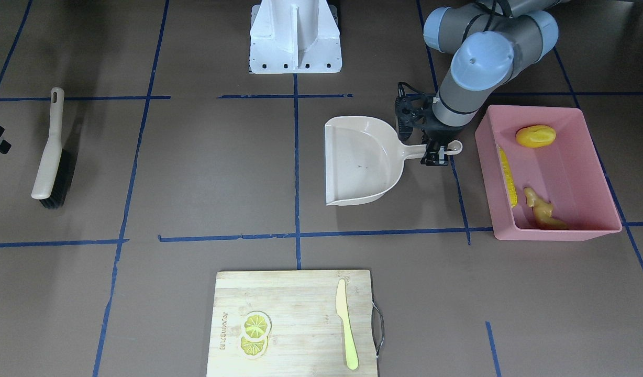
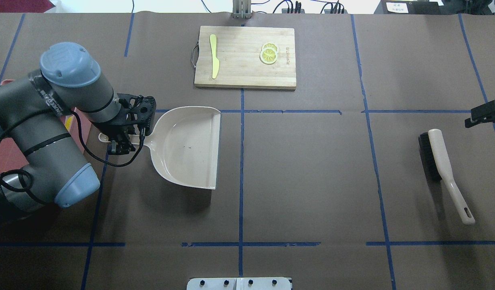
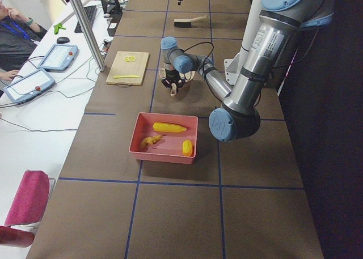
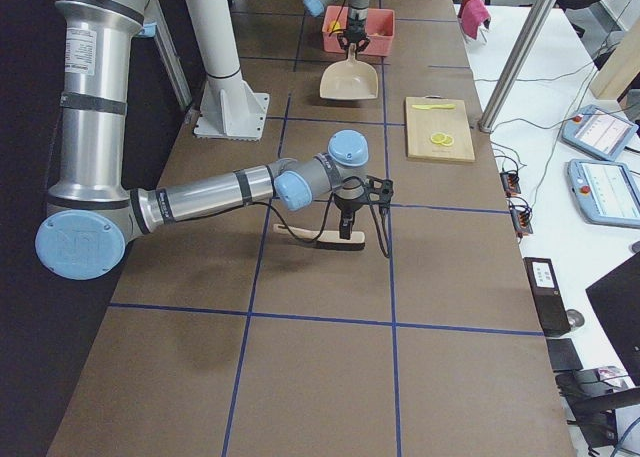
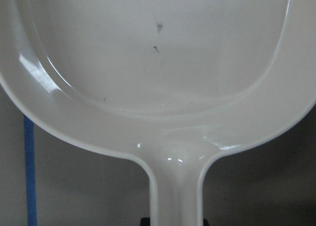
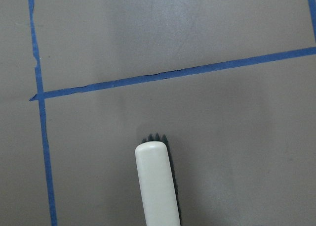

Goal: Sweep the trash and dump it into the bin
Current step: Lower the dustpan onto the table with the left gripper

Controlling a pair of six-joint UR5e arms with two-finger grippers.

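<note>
Left hand (image 1: pixel 435 154) straddles the dustpan (image 1: pixel 361 162) handle, gripping it. Trash (image 1: pixel 535 136) lies inside the bin (image 1: pixel 562 233). Release gently, lifting straight off the desk (image 1: pixel 196 173).

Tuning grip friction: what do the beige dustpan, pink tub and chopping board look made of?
Beige scoop-shaped dustpan: likely moulded plastic, glossy; sharp highlights in the wrist view. Pink rectangular tub: probably plastic, smooth, duller sheen. Pale rectangular chopping board: wood or bamboo, matte; grain strips.
</note>
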